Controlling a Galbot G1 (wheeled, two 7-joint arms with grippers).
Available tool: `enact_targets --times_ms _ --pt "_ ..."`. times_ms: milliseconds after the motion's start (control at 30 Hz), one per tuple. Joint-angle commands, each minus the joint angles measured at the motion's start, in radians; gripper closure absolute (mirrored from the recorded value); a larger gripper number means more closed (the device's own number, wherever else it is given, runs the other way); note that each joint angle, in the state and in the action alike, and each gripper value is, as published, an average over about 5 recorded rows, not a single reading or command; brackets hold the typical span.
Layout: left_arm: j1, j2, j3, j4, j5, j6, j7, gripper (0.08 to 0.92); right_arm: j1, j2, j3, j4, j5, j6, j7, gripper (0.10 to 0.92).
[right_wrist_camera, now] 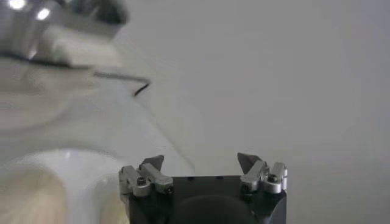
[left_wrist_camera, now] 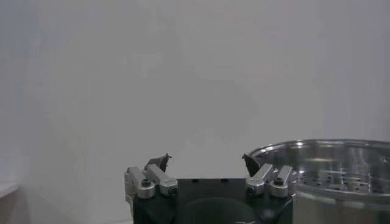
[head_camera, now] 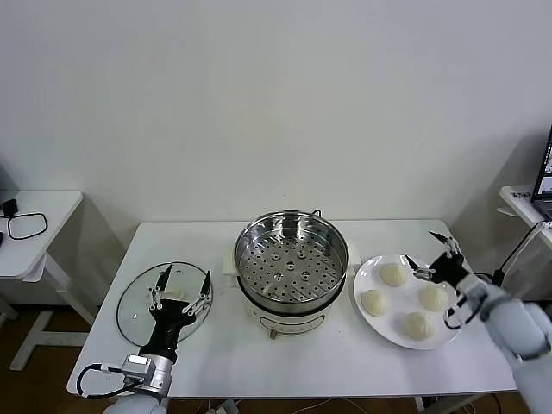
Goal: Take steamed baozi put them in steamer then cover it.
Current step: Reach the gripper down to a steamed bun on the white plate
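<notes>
Four cream-white baozi lie on a white plate (head_camera: 384,324) at the right: one at the back (head_camera: 393,274), one at the left (head_camera: 373,302), one at the right (head_camera: 434,297), one at the front (head_camera: 418,325). The steel steamer (head_camera: 291,259) stands in the table's middle, uncovered, its perforated floor bare. My right gripper (head_camera: 431,256) is open and empty, high above the plate's far right rim, near the right baozi. In the right wrist view the gripper (right_wrist_camera: 201,161) is open, with the plate (right_wrist_camera: 79,170) and parts of two baozi (right_wrist_camera: 24,198) beside it. My left gripper (head_camera: 183,280) is open over the glass lid (head_camera: 134,302).
The left wrist view shows the open left gripper (left_wrist_camera: 206,161) and the steamer's rim (left_wrist_camera: 329,149) beside it. The steamer's black cable (right_wrist_camera: 131,82) lies on the table behind the pot. A small side table (head_camera: 34,224) stands at the far left.
</notes>
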Motion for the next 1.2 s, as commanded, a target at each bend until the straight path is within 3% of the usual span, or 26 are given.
enact_targets --times_ms 33,200,400,733,1200 --pt "-0.003 -0.006 -0.005 -0.004 0.002 0.000 -0.002 0.177 0.609 -0.184 -0.613 -0.244 -0.083 0.008 -0.475 0.203" --pt "-0.005 -0.010 -0.017 -0.005 0.002 0.002 -0.002 0.177 0.821 -0.121 -0.837 -0.333 -0.110 0.019 -0.616 0.203" --pt "-0.009 -0.014 -0.031 0.004 0.002 0.001 -0.001 0.177 0.903 -0.004 -0.918 -0.466 -0.160 0.035 -0.660 0.203" --pt "-0.015 -0.015 -0.064 0.017 0.000 0.000 0.005 0.177 0.898 0.161 -0.906 -0.648 -0.200 0.056 -0.621 0.203" --pt "-0.012 -0.022 -0.067 0.025 0.001 -0.010 0.007 0.177 0.866 0.261 -0.873 -0.733 -0.218 0.060 -0.569 0.203"
